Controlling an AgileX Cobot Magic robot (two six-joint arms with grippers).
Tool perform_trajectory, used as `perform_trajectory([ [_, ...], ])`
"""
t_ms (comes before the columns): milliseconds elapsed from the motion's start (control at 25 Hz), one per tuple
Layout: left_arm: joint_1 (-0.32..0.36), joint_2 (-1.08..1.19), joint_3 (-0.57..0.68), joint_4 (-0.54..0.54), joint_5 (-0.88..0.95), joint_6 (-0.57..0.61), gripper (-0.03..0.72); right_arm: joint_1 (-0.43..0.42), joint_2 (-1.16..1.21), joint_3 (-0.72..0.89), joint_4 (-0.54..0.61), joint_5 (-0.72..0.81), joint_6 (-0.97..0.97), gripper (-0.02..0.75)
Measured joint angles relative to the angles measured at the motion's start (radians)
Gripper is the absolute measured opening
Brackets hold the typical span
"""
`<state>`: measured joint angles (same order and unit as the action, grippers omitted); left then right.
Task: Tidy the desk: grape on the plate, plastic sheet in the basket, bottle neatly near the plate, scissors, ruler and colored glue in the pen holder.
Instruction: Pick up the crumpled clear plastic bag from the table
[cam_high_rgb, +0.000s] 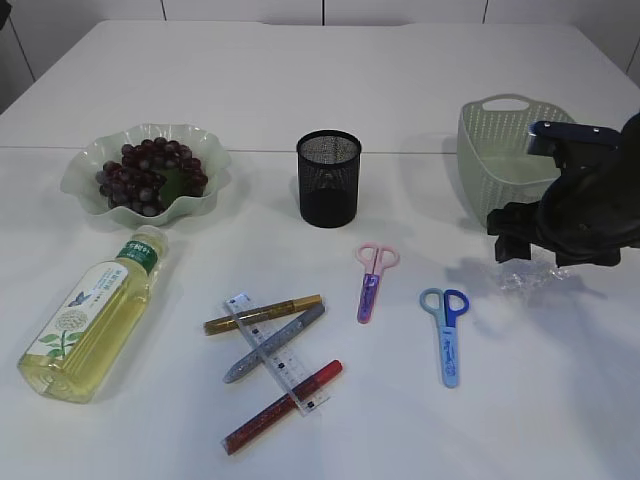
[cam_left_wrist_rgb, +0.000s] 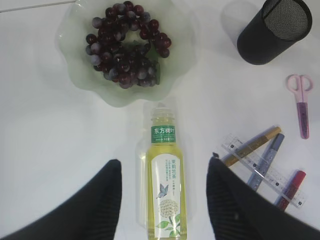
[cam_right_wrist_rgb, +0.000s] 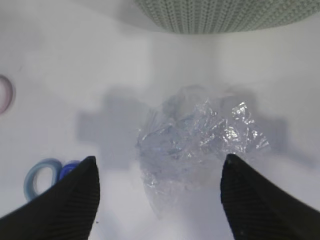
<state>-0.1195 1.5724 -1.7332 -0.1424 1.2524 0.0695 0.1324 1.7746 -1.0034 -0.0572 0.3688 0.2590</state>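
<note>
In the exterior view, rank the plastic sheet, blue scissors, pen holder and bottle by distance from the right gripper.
1. Plastic sheet, just below the right gripper.
2. Blue scissors, lower left.
3. Pen holder, centre.
4. Bottle, far left.

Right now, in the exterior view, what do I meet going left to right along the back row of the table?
Pale green wavy-edged plate holding dark grapes → black mesh pen holder → pale green woven plastic basket → right claw above the crumpled clear plastic sheet.
</note>
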Motion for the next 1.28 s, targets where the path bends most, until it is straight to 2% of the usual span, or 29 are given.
perform_trajectory([
  [480, 0.000, 0.000, 0.000, -0.002, 0.000, -0.002, 0.401, 0.000, 0.073, 0.000, -0.050, -0.080, 0.002, 0.584],
  [1280, 0.000, 0.000, 0.000, -0.019, 0.000, -0.002, 0.401, 0.000, 0.139, -0.030, -0.079, -0.080, 0.003, 0.584],
])
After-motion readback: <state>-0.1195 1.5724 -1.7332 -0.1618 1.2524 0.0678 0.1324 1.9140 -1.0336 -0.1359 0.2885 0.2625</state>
